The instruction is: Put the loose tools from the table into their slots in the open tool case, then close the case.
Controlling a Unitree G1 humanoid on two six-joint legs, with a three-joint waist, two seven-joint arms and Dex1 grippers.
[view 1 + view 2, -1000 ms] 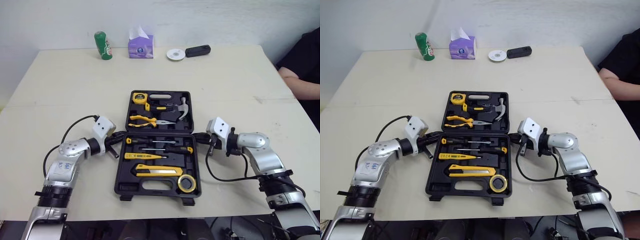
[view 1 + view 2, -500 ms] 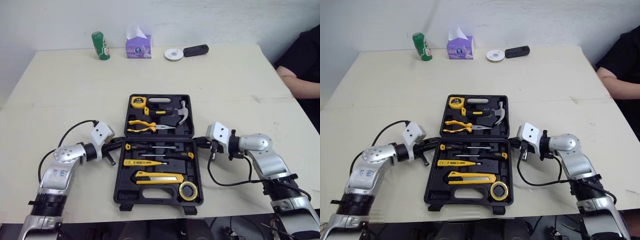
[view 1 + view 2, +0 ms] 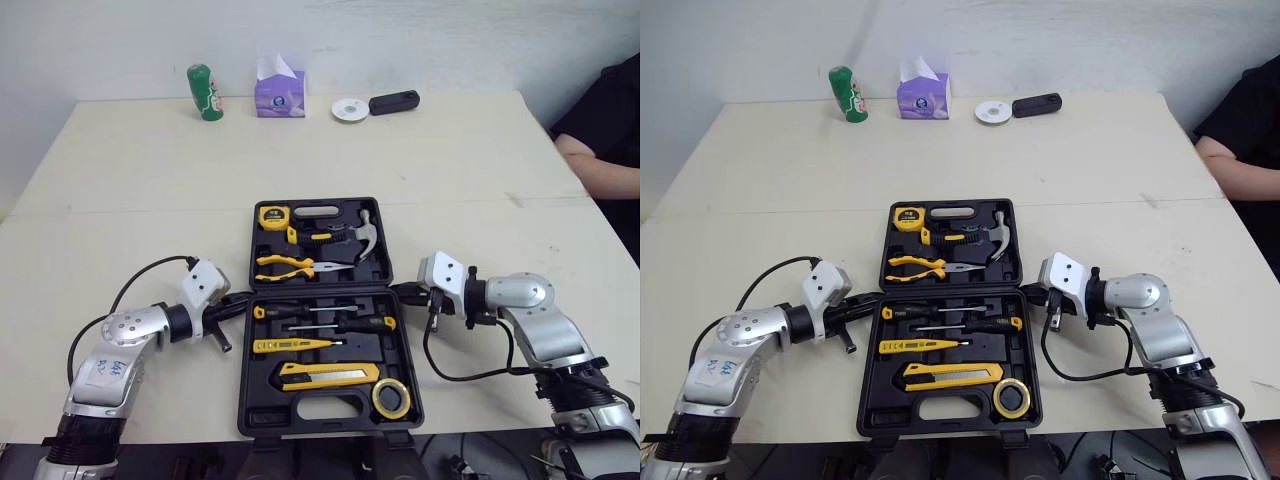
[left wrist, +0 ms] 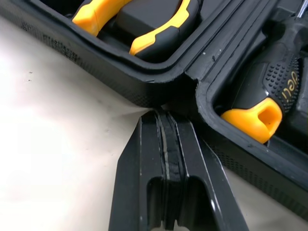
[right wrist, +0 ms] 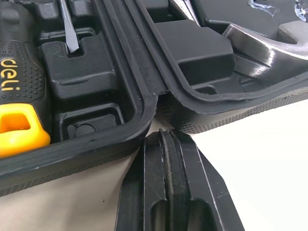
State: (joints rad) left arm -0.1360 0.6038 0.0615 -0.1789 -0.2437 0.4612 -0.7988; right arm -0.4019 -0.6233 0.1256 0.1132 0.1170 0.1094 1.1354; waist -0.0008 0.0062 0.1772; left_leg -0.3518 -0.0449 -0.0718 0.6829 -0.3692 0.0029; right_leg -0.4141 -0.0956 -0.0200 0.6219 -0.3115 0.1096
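1. My left gripper lies low over the table. Its fingers are pressed together with nothing between them, and it points right at the case's left side.
2. In the left wrist view its tip sits at the notch where the two halves meet. I cannot tell whether it touches.
3. The case lies open and flat at the table's near edge. Its long axis runs away from me and its hinge runs crosswise.
4. In the far half, the tape measure is at the left. The pliers have their handles left and nose right. The hammer has its head right.
5. In the near half, the screwdrivers lie crosswise, one handle left and one handle right. The knife also lies crosswise, and the tape roll is in the near right corner.
6. My right gripper points left at the hinge's other end, pinched closed on nothing.
7. Both wrist views cut the tools off to handle ends and a hammer head.
8. A person's arm is cut off by the right edge.
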